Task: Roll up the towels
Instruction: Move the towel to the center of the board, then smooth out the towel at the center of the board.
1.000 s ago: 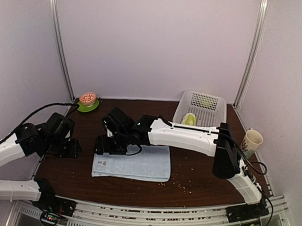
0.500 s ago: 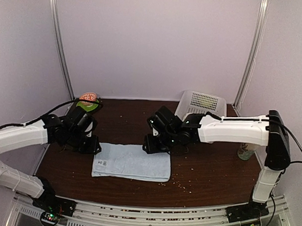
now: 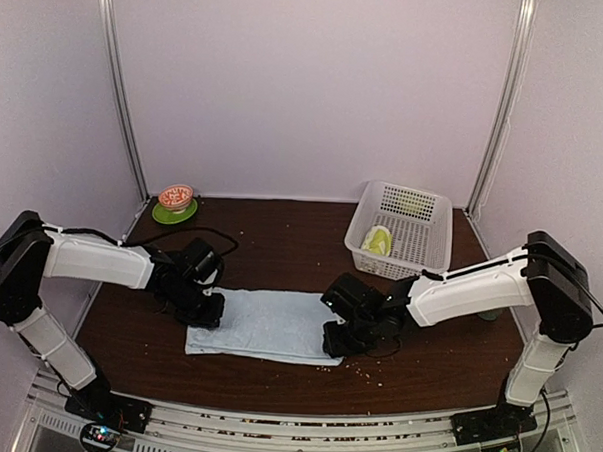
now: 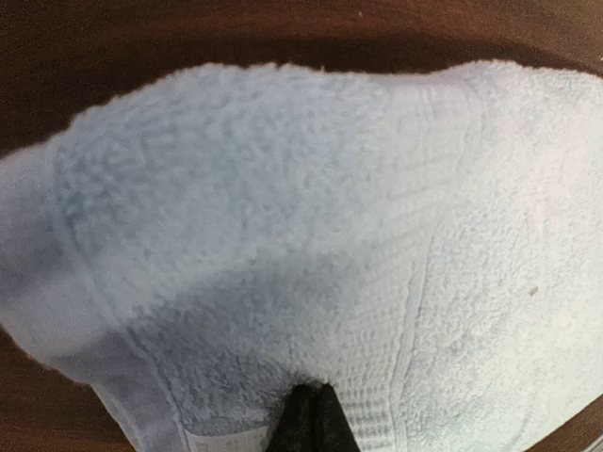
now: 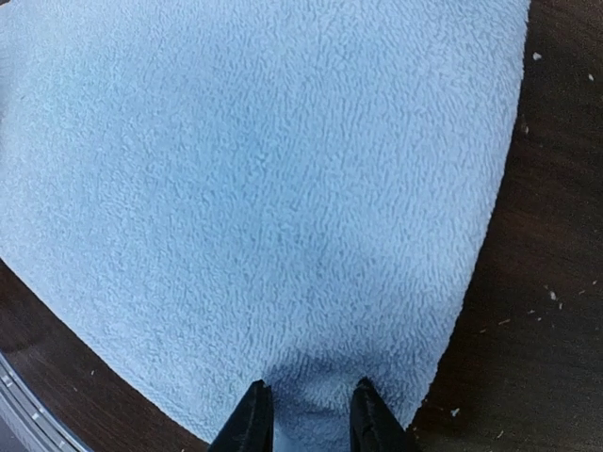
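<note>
A plain light-blue towel lies flat on the dark table. My left gripper sits at its left edge; in the left wrist view its black fingers are shut together, pinching the towel, which humps up around them. My right gripper is at the towel's near right corner. In the right wrist view it straddles a puckered fold of the towel, not yet gripped between the two fingers. The small yellow-green towel lies in the white basket.
A green saucer with an orange bowl stands at the back left corner. Pale crumbs are scattered on the table right of the towel. The metal rail runs along the near edge.
Both arms swung down, the left inward and the right outward, onto the blue towel's ends. The left gripper shut on the left edge. The right gripper narrowed onto the near right corner.
</note>
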You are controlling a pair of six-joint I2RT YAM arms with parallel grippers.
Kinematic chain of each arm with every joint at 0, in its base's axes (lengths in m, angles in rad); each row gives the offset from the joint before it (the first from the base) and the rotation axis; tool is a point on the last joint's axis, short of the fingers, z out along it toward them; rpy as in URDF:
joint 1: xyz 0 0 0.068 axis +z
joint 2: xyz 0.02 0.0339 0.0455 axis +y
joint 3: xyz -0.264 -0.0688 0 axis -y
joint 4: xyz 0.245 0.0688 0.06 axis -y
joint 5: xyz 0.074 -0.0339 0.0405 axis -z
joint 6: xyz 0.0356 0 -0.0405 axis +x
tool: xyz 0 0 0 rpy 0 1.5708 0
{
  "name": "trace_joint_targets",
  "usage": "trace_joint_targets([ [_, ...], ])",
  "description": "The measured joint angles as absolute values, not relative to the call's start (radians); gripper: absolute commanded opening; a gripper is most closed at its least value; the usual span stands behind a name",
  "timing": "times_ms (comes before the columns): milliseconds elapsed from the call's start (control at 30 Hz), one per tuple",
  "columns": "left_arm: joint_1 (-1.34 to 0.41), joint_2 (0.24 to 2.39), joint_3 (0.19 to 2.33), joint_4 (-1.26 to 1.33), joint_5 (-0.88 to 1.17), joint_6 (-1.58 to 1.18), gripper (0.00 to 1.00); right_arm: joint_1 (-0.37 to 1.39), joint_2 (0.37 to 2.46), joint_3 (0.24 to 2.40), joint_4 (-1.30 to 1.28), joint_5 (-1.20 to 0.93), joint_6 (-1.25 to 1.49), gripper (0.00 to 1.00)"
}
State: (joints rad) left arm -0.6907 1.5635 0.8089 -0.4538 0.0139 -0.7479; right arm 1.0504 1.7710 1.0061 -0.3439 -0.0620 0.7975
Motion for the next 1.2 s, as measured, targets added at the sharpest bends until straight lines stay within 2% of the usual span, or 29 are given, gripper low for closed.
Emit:
trace_joint_targets([
  [200,-0.719,1.530,0.735,-0.379,0.034,-0.791,0.00,1.051,1.701,0.910,-0.315,-0.071,0.816,0.29],
  [367,-0.863,1.478,0.702,-0.399,0.045,-0.859,0.00,1.055,1.568,0.791,-0.371,-0.062,0.841,0.32],
  [467,-0.947,1.438,0.701,-0.454,0.036,-0.889,0.00,1.055,1.494,0.725,-0.442,-0.047,0.860,0.38],
  [500,-0.966,1.422,0.701,-0.476,0.031,-0.894,0.03,1.055,1.480,0.718,-0.456,-0.044,0.863,0.42],
  [600,-0.980,1.371,0.706,-0.536,0.019,-0.893,0.24,1.054,1.465,0.727,-0.521,-0.028,0.860,0.54],
  [700,-0.980,1.315,0.757,-0.622,0.000,-0.864,0.39,1.048,1.443,0.775,-0.585,0.006,0.842,0.57],
  [767,-0.980,1.286,0.815,-0.663,-0.007,-0.831,0.41,1.033,1.408,0.811,-0.600,0.023,0.834,0.56],
  [867,-0.974,1.268,0.927,-0.686,-0.028,-0.775,0.34,0.983,1.356,0.866,-0.585,0.050,0.815,0.45],
  [1000,-0.908,1.320,1.016,-0.651,-0.037,-0.718,0.14,0.924,1.379,0.920,-0.525,0.063,0.798,0.34],
  [1133,-0.818,1.452,1.015,-0.598,-0.036,-0.686,0.01,0.912,1.512,0.994,-0.450,0.058,0.786,0.29],
  [1200,-0.783,1.516,0.993,-0.570,-0.029,-0.680,0.00,0.911,1.583,1.021,-0.415,0.052,0.788,0.28],
])
